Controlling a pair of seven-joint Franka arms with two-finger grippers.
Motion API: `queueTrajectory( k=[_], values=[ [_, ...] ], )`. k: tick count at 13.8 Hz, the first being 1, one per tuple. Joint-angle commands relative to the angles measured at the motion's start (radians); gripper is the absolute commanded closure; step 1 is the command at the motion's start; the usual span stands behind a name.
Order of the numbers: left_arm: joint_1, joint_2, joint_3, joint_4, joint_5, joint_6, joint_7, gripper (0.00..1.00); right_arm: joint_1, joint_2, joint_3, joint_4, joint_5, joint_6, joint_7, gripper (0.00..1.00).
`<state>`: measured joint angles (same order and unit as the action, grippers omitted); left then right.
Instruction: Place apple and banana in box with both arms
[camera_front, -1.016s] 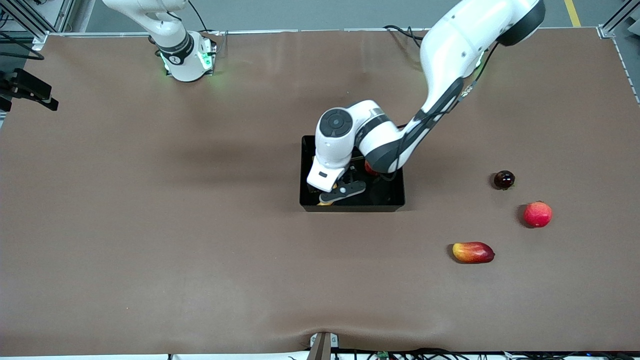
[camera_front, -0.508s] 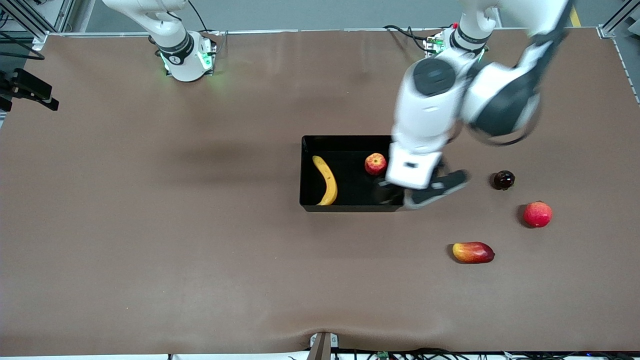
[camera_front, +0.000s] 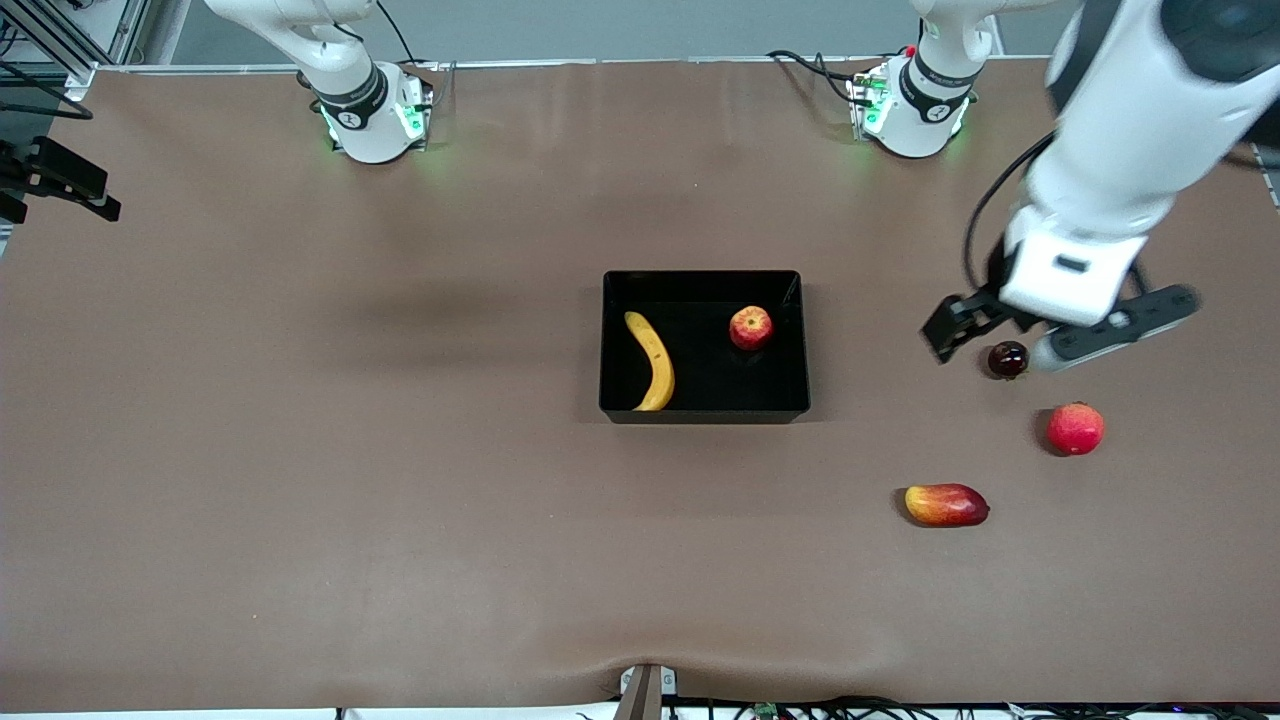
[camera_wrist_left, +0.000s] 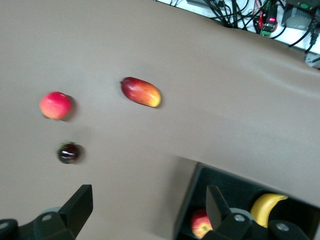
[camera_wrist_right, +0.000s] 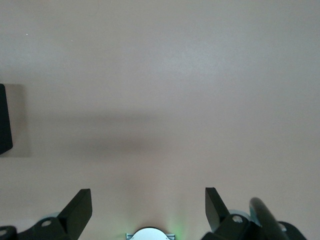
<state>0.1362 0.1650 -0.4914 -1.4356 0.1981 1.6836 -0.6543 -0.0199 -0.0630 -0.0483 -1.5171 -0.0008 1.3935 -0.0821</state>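
Observation:
The black box (camera_front: 700, 414) sits mid-table. The yellow banana (camera_front: 652, 360) lies inside it toward the right arm's end, and the red-yellow apple (camera_front: 750, 327) sits inside toward the left arm's end. My left gripper (camera_front: 965, 322) is open and empty, up in the air over a small dark fruit, clear of the box. The left wrist view shows its own open gripper (camera_wrist_left: 148, 200), the box (camera_wrist_left: 192, 200), the apple (camera_wrist_left: 201, 223) and the banana (camera_wrist_left: 267, 207). My right gripper (camera_wrist_right: 148, 200) is open and empty, high over bare table near its base; its fingers show at the far left edge of the front view.
A small dark round fruit (camera_front: 1008, 359), a pink-red round fruit (camera_front: 1075, 428) and a red-yellow mango-like fruit (camera_front: 946, 505) lie on the brown table toward the left arm's end. They also show in the left wrist view (camera_wrist_left: 69, 152) (camera_wrist_left: 55, 105) (camera_wrist_left: 141, 92).
My left gripper has risen out of the box, leaving the banana lying in it, and swung toward the left arm's end of the table. The right arm has not moved.

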Motion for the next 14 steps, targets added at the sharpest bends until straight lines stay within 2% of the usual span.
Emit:
queueTrajectory(
  k=[1,6,7,11,14],
  values=[
    [-0.042,-0.073,0.126,-0.029,-0.067,-0.062,0.157,0.0,-0.018,-0.018,0.013,-0.017,0.013,0.002,0.004,0.0],
    [-0.041,-0.128,0.259,-0.034,-0.161,-0.159,0.43,0.0,-0.017,-0.018,0.013,-0.017,0.015,-0.001,0.004,0.0],
    [-0.04,-0.154,0.284,-0.06,-0.189,-0.172,0.453,0.0,-0.017,-0.018,0.013,-0.017,0.015,0.001,0.004,0.0],
    [-0.032,-0.248,0.31,-0.161,-0.201,-0.174,0.505,0.0,-0.02,-0.018,0.013,-0.015,0.015,0.001,0.004,0.0],
    [-0.036,-0.259,0.309,-0.167,-0.2,-0.176,0.506,0.0,-0.02,-0.018,0.013,-0.015,0.015,0.001,0.004,0.0]
  ],
)
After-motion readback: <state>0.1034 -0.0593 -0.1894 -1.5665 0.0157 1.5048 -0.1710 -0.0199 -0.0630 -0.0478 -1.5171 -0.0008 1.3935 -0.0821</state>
